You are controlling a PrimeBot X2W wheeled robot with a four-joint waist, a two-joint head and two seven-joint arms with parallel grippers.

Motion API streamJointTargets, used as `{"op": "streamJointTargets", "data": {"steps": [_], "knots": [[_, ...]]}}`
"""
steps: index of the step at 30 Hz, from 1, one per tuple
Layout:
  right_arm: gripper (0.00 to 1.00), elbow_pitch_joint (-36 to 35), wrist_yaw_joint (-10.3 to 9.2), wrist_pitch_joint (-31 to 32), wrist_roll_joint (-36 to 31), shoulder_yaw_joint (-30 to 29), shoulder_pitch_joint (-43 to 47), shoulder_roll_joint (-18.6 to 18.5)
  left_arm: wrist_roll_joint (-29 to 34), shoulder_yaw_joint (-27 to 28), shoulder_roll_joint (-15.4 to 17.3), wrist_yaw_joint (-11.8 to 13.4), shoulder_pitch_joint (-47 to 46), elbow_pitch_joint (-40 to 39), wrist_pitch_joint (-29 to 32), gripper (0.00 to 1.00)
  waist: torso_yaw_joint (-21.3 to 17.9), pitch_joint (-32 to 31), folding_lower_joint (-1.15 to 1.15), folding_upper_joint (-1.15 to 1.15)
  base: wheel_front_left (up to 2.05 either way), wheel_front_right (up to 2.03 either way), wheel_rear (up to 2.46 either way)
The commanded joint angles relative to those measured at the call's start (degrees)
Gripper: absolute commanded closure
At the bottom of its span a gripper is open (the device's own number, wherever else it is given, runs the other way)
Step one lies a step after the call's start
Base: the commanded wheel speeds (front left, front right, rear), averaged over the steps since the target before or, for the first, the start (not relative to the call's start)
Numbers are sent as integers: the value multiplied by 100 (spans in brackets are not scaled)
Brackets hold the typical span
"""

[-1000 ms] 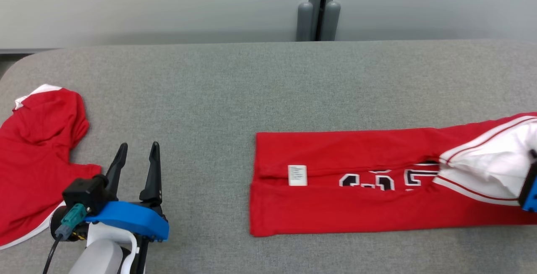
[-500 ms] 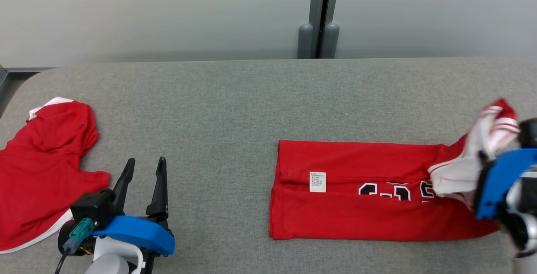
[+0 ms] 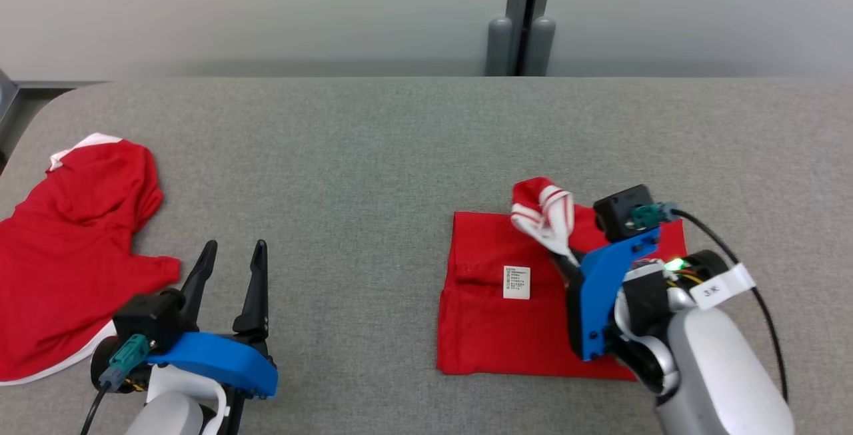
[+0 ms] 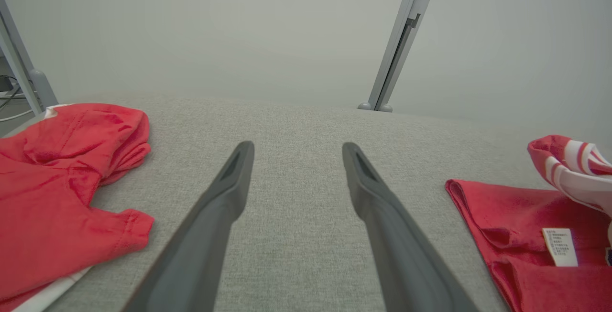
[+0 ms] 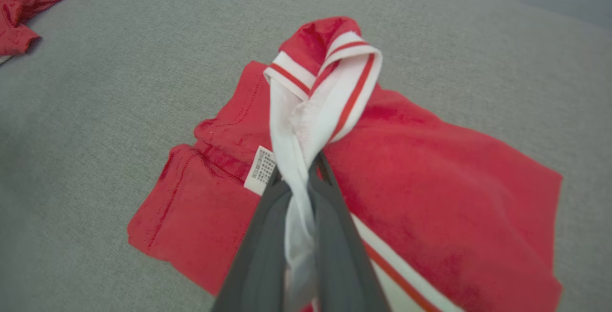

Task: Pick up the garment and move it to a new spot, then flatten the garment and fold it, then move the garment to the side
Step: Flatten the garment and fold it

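Right wrist view: right fingers (image 5: 260,254) pinch the garment (image 5: 430,183)'s striped end just above its folded body; left fingers (image 3: 256,282), spread, sit well apart toward the worktop (image 3: 373,155)'s left edge.

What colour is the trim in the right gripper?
White trim with red stripes; clearest in right wrist view.
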Motion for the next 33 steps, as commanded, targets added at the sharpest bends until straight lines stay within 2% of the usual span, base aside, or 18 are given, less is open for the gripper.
{"op": "streamJointTargets", "data": {"steps": [1, 7, 13, 14, 15, 20, 26, 30, 33], "knots": [[100, 245, 3, -134, 258, 188, -174, 10, 35, -34, 10, -19, -122, 3, 1, 0, 71, 65, 0, 0, 0, 0, 0], [100, 1252, 3, -522, 773, 766, -714, 8, 48, -98, -67, -104, -308, 122, -8, 0, 212, 186, 0, 0, 0, 0, 0], [100, 2110, 3, -897, 955, 991, -1168, 7, 56, -181, -121, -167, -441, 251, -35, 0, 319, 279, 0, 0, 0, 0, 0], [54, 2203, 3, -962, 1019, 1036, -1229, 9, 64, -196, -135, -179, -463, 270, -39, 0, 333, 289, 0, 0, 0, 0, 0], [0, 2265, 3, -1060, 1114, 1072, -1282, 9, 71, -205, -142, -189, -486, 287, -42, 0, 345, 294, 0, 0, 0, 0, 0], [0, 2374, 3, -1350, 1669, 1343, -1410, 3, 55, -203, -149, -211, -489, 368, -56, 0, 312, 262, 0, 0, 0, 0, 0], [0, 1926, 3, -1648, 2274, 1394, -1130, 4, -14, -155, -156, -195, -306, 395, -83, 0, 158, 118, 0, 0, 0, 0, 0], [0, 1539, 3, -1744, 2271, 1124, -848, 2, -52, -111, -146, -162, -225, 371, -105, 0, 66, 44, 0, 0, 0, 0, 0], [0, 1077, 3, -1823, 2052, 573, -445, -3, -60, -74, -128, -143, -117, 338, -106, 0, -8, -25, 0, 0, 0, 0, 0]]}}
